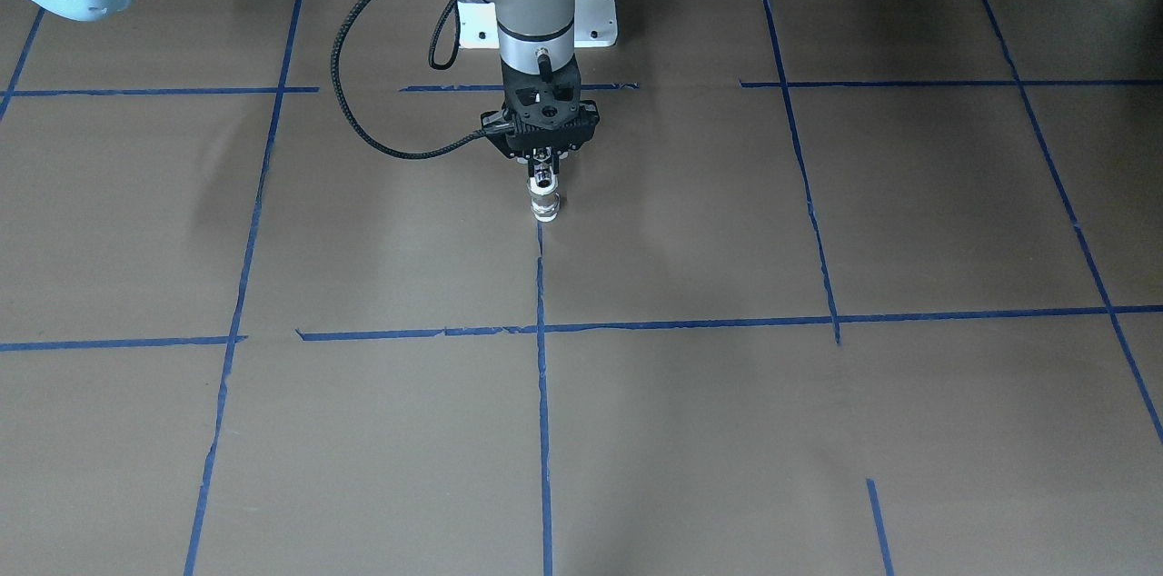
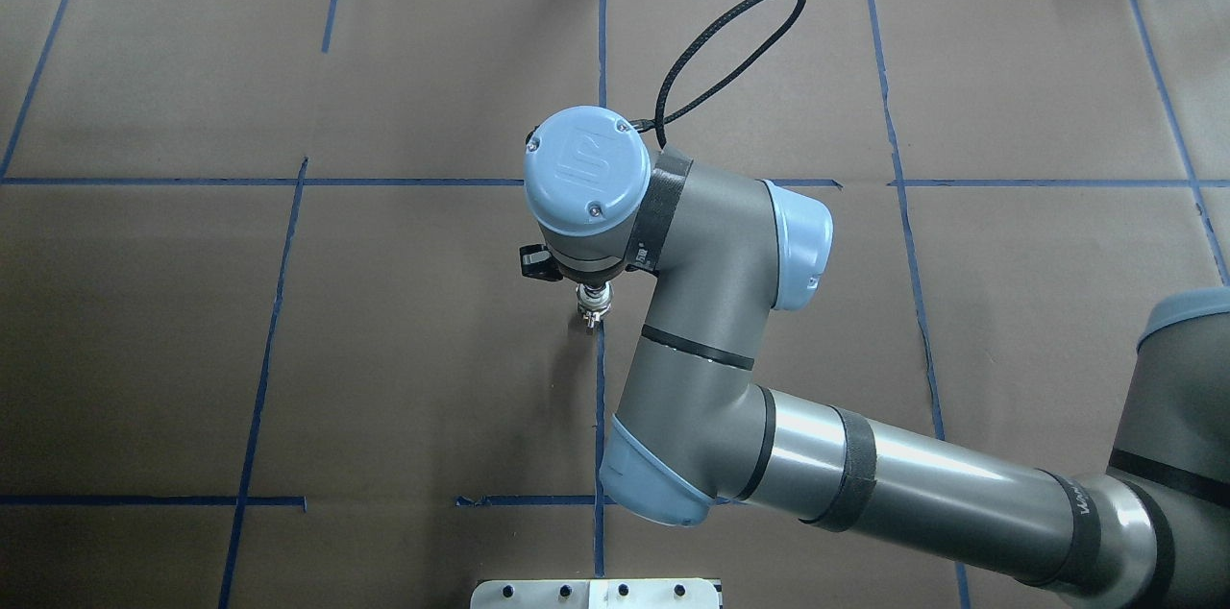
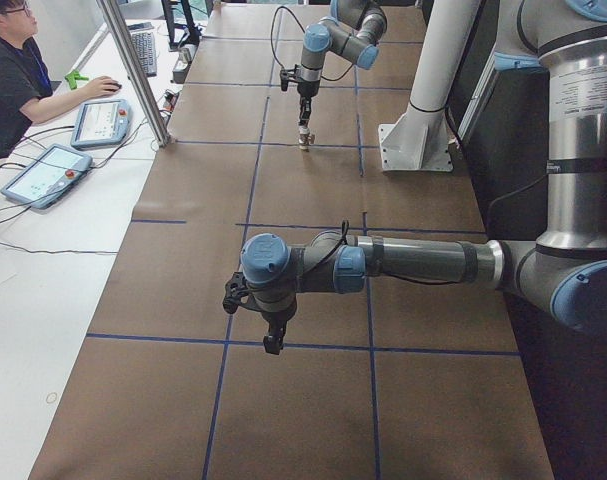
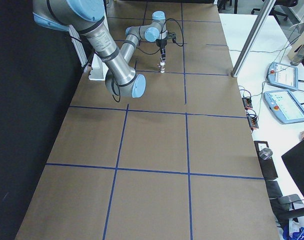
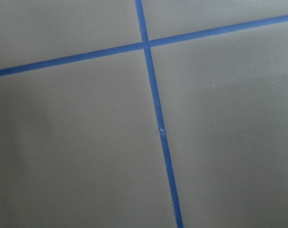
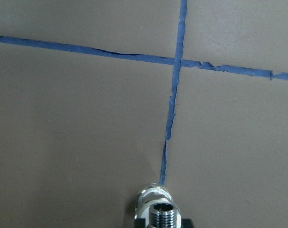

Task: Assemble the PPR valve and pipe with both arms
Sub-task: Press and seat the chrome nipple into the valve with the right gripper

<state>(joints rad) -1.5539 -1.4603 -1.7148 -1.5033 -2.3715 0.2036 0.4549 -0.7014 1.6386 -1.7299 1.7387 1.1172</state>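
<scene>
The right arm (image 2: 701,369) reaches over the middle of the brown worktop (image 1: 818,431) with its wrist pointing straight down. The right gripper (image 1: 542,165) is clenched on the top of a small white and metal valve (image 1: 544,199) and holds it upright. The valve's lower end appears at the far end of a blue tape line (image 1: 542,285); whether it touches the worktop cannot be told. In the right wrist view its threaded metal end shows at the bottom edge. A black cable (image 1: 363,94) loops from the wrist.

The left arm (image 3: 403,262) stretches level over the near part of the worktop, well apart from the valve. The left gripper (image 3: 273,343) hangs above a tape line; whether it is clenched or released cannot be told. A person (image 3: 13,80) sits at the far left.
</scene>
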